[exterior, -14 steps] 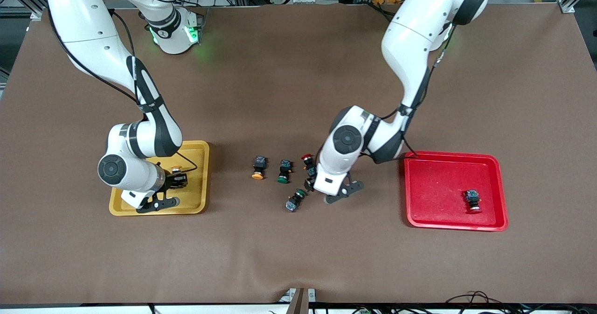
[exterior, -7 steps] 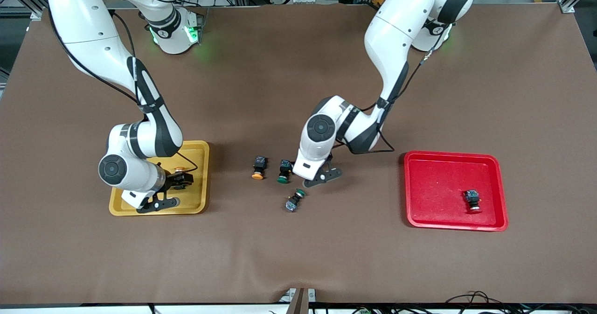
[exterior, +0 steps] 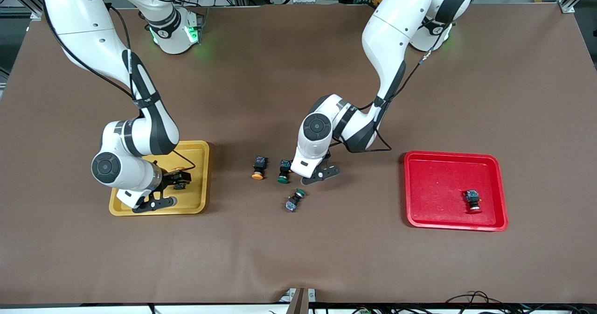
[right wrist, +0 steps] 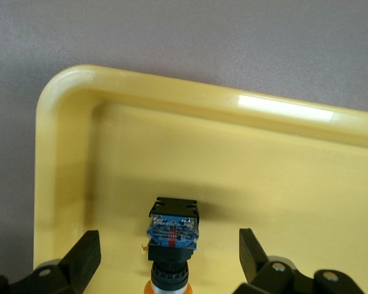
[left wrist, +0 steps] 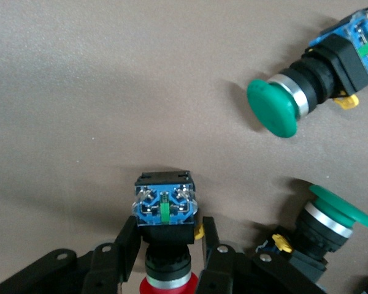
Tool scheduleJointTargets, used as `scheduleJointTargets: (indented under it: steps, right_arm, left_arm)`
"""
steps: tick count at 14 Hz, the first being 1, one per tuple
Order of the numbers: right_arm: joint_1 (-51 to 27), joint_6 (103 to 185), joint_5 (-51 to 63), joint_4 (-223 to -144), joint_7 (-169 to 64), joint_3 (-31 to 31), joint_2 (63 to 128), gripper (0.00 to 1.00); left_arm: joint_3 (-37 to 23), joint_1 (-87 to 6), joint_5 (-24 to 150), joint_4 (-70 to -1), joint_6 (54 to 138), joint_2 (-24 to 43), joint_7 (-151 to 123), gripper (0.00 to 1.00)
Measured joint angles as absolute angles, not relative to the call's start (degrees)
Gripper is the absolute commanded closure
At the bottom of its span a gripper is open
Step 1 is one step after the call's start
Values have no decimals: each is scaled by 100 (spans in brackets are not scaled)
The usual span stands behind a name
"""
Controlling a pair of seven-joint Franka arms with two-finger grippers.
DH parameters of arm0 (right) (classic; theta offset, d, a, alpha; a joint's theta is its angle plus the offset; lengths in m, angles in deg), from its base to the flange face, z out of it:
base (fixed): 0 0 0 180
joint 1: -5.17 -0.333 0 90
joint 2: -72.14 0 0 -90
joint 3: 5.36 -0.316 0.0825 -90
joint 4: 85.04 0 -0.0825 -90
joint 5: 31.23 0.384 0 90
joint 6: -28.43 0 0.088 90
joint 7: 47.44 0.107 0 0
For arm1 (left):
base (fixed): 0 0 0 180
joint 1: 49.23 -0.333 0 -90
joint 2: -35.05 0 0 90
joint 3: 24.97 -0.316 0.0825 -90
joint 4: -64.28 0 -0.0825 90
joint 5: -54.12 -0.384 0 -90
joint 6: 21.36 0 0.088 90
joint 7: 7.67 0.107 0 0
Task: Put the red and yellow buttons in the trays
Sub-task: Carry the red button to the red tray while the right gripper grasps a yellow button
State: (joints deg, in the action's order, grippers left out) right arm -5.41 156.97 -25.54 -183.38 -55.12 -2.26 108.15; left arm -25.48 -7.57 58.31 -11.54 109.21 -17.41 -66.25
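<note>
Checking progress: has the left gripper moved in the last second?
Yes. The left gripper went from beside the red plastic tray toward the right arm's end, now around a red-capped push-button switch.

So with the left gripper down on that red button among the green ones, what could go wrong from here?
1. The left gripper grips the red button close beside a green button; lifting may nudge it.
2. The grip sits near the cap, so the button could tilt or slip on its way to the red tray.
3. The right gripper is open above the yellow button in the yellow tray; lowering it again could tip it.
</note>
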Motion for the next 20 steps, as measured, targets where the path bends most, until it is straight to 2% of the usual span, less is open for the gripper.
scheduleJointTargets:
  steps: [4,8,12,20]
  right_arm:
    - [-795,15661,-2536,-18302,-4942,-280,10662,0]
    - [-1835,15625,-2533,-18127,-3116,-312,10544,0]
    - [-2530,15759,-2536,-17973,-2195,-310,10685,0]
    - [-2785,16428,-2546,-17925,-1869,-280,11339,0]
  left_arm:
    - [-2928,-841,5831,-1112,10837,-1728,-6606,100]
    - [-3433,-1107,5830,-1061,10675,-1522,-6341,100]
    - [-3499,-1776,5757,-1061,10626,-1346,-5623,100]
    - [-3478,-2987,5714,-1131,10392,-1342,-3808,100]
